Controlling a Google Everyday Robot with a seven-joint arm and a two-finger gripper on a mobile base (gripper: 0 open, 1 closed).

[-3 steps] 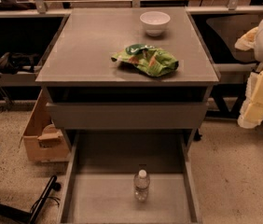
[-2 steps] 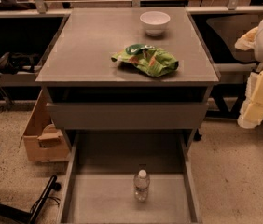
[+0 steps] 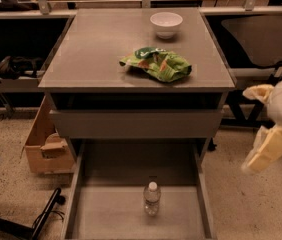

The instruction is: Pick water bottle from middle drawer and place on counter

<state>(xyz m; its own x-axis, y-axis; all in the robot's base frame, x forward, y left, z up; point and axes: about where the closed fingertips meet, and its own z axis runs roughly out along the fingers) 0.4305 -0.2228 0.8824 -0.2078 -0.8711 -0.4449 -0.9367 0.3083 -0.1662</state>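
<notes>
The water bottle [image 3: 152,199] stands upright with its white cap up, near the front middle of the open middle drawer [image 3: 106,216], the low pulled-out tray. The grey counter [image 3: 96,54] is the cabinet top above it. My gripper [image 3: 261,120] hangs in the air to the right of the cabinet, at about the height of the closed upper drawer front, far from the bottle. Its two pale yellow fingers [image 3: 269,149] stand apart and hold nothing.
A white bowl [image 3: 166,24] sits at the counter's back. A green snack bag [image 3: 157,64] lies right of the counter's centre. The closed upper drawer front [image 3: 136,124] overhangs the open drawer. A cardboard box [image 3: 43,146] stands on the floor at left.
My gripper has come down along the cabinet's right side and slightly left. The bottle, bowl and bag have not moved.
</notes>
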